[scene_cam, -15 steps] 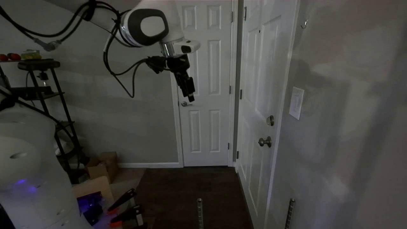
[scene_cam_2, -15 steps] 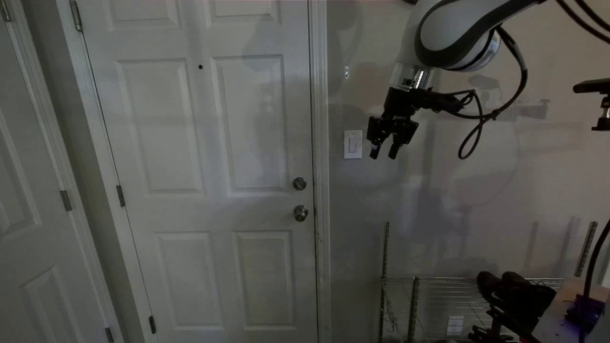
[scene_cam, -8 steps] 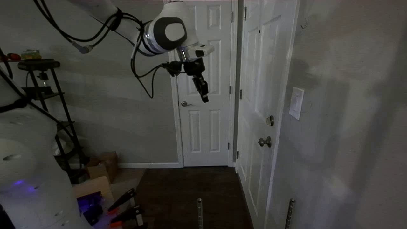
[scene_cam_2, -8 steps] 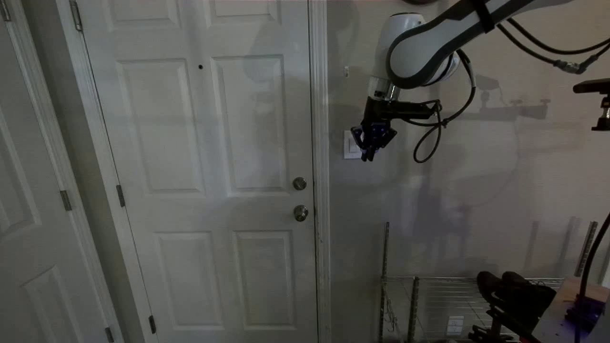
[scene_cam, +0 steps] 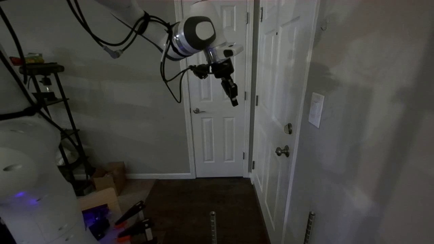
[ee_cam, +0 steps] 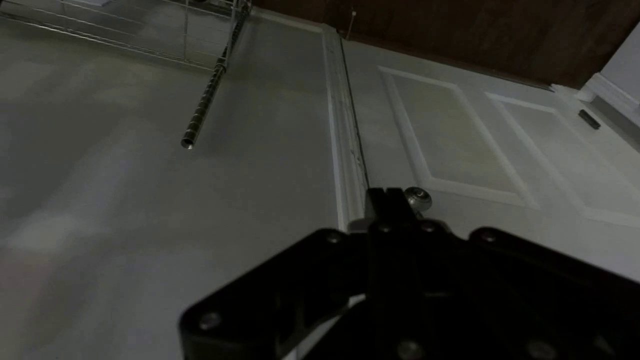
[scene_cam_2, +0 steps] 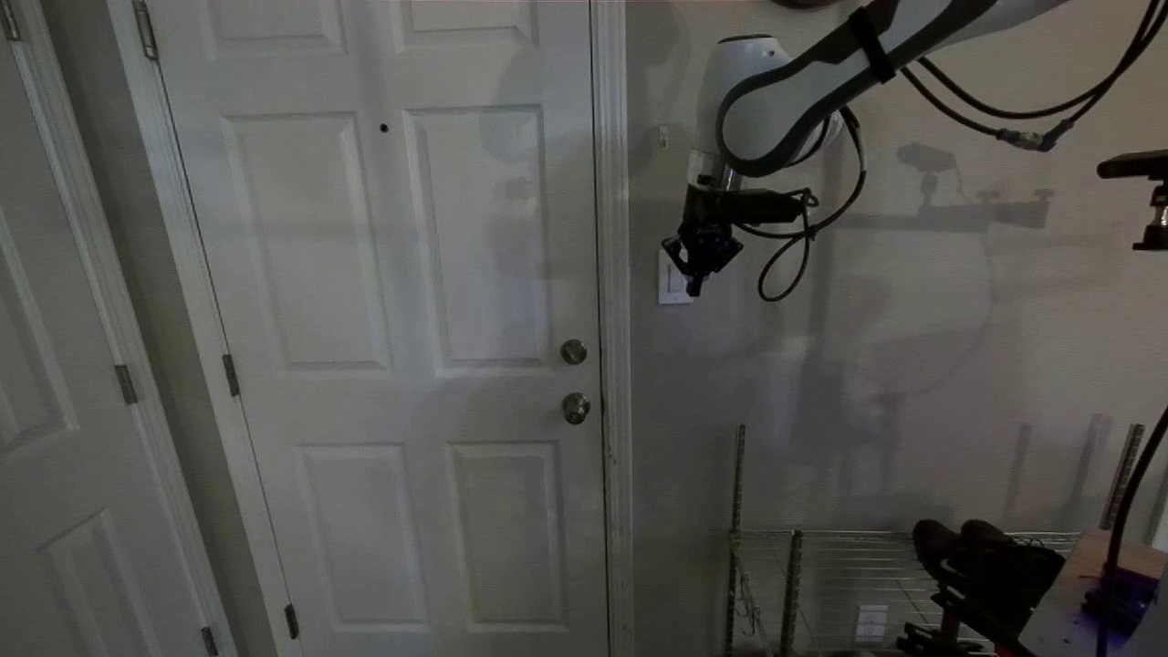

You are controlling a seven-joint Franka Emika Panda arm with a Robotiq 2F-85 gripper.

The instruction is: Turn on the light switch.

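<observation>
Now | black jointed gripper (ee_cam: pixel 385 191), fingertips pressed together, empty | well apart from pale white rectangular light switch (scene_cam: pixel 316 110) | best align first, advance slowly, press gently

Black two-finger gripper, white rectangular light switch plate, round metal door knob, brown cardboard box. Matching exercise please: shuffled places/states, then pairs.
Things
1. black two-finger gripper
2. white rectangular light switch plate
3. round metal door knob
4. brown cardboard box

Places/states
A. on the grey wall, beside a white door frame
B. low in an exterior view, just right of a tall black shelf stand
C. shut, nothing seen in its grip
D. on a white panelled door, below a round metal lock

Pairs: 1-C, 2-A, 3-D, 4-B
</observation>
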